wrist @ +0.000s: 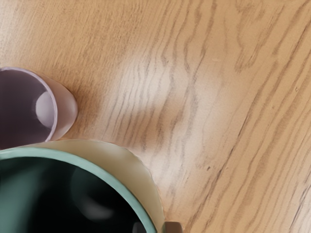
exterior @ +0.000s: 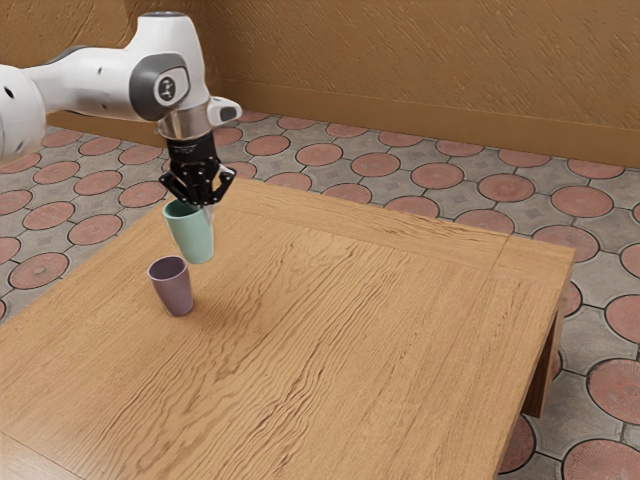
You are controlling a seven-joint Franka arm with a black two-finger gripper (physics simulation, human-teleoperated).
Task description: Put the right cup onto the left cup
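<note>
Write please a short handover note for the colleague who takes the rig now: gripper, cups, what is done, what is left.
Gripper: shut on the green cup's wall at its rim, one finger inside, one outside.
Green cup: held, and it looks raised off the table.
Purple cup: standing upright on the table, beside the green cup, not under it.
Done: green cup grasped and, it seems, lifted.
Left: bring it over the purple cup, lower it on, open the gripper, back away.
</note>
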